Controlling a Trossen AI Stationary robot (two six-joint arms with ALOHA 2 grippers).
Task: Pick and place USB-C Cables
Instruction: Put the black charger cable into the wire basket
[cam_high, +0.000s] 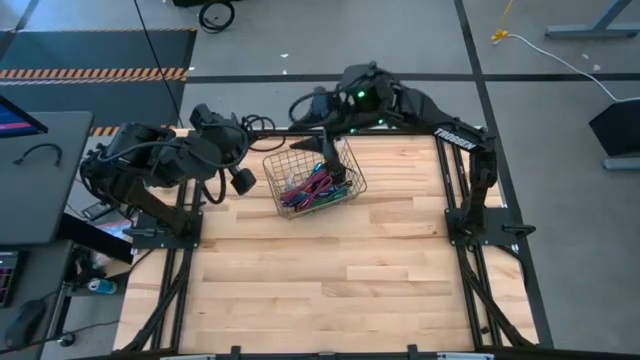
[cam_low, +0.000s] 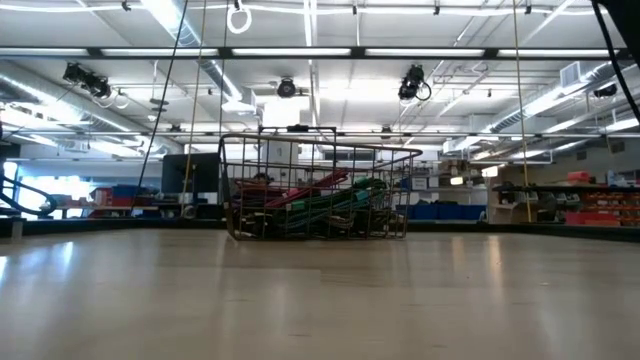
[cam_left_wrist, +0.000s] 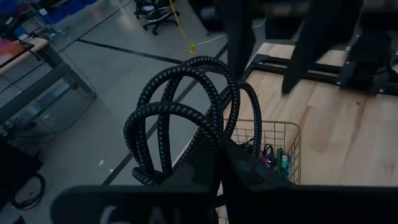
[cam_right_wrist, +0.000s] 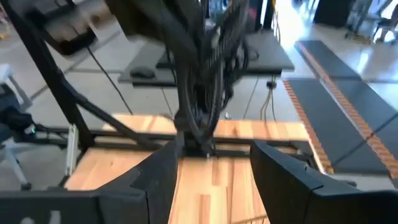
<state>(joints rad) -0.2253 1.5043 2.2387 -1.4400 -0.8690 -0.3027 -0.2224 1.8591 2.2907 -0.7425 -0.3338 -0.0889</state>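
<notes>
My left gripper (cam_left_wrist: 217, 146) is shut on a black braided USB-C cable (cam_left_wrist: 180, 112) coiled in loops, held in the air beside the wire basket's (cam_high: 312, 182) left far corner. In the high view this gripper (cam_high: 245, 150) is at the table's far left. The basket stands on the table and holds several cables, red, green, blue and black (cam_low: 320, 205). My right gripper (cam_right_wrist: 214, 180) is open above the basket (cam_high: 328, 160), pointing toward the left arm, with nothing between its fingers. The low view shows no gripper. My left gripper pinches the coiled black cable between its two fingers where several strands of the loops come together (cam_left_wrist: 211, 132). The loops stand out beyond the fingertips, lifted clear of the basket and the table.
The basket sits at the table's far middle, and bare wooden tabletop (cam_high: 340, 280) stretches from it to the near edge. A dark desk (cam_high: 30, 170) stands beyond the table's left edge. The arms' black frames run along both table sides.
</notes>
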